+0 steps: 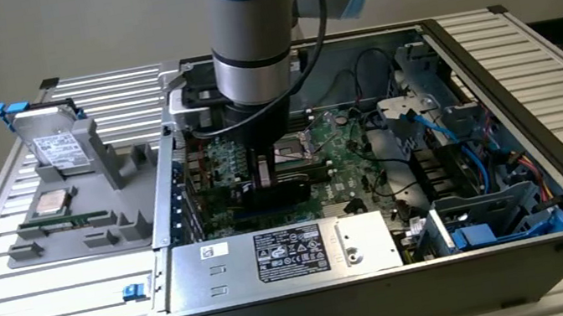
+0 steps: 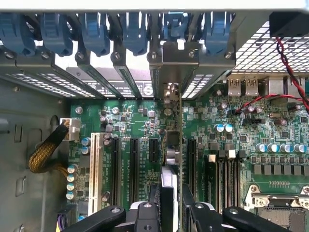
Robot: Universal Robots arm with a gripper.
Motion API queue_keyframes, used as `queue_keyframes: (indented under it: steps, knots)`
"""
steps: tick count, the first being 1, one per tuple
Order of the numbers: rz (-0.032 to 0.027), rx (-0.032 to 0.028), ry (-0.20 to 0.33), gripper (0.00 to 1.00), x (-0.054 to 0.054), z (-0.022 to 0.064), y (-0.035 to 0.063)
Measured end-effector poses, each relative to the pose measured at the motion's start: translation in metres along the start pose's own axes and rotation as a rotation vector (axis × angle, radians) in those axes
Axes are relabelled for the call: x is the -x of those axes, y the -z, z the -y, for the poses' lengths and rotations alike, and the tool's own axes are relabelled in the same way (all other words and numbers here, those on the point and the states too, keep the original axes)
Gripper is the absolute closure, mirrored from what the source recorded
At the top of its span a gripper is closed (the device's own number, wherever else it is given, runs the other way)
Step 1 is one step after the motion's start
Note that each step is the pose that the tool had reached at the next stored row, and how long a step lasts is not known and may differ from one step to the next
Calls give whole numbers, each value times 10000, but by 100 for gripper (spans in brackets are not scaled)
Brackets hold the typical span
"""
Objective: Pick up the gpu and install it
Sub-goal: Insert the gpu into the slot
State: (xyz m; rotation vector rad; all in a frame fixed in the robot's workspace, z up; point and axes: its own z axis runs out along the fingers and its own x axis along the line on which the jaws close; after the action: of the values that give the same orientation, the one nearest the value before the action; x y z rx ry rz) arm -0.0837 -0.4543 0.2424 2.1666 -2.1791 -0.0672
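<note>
Gripping the thin flat green gpu card [image 2: 172, 159] edge-on between my black gripper [image 2: 170, 212] fingers, I hold it upright over the green motherboard [image 2: 140, 121] slots.

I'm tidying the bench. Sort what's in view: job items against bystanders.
Job:
- gpu, on edge over the motherboard, held in the gripper
- computer case

Lying about:
- hard drive in the grey tray
- processor chip
- memory stick
</note>
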Motion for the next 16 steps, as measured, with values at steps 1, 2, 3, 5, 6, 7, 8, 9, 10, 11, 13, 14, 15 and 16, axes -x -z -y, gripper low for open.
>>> queue_keyframes:
  steps: [1,2,3,5,6,7,8,9,10,11,13,14,15,16]
  knots:
    - [0,-1,2,72,0,-3,-1]
    - [1,0,3,72,0,-6,-2]
    - [0,0,4,72,0,-7,-3]
    - [-1,1,4,72,0,-8,-3]
    - [-1,1,4,72,0,-8,-4]
    - [-1,1,3,72,0,-9,-4]
    - [-1,1,4,72,0,-9,-4]
    - [0,1,4,72,0,-9,-5]
    - [-1,1,3,72,-1,-9,-6]
    - [-1,1,4,72,-1,-8,-9]
    - [-2,2,3,72,-1,-8,-10]
    - [-2,2,3,72,-1,-8,-12]
    - [-1,1,4,72,-1,-8,-13]
    - [-1,0,3,72,-1,-8,-14]
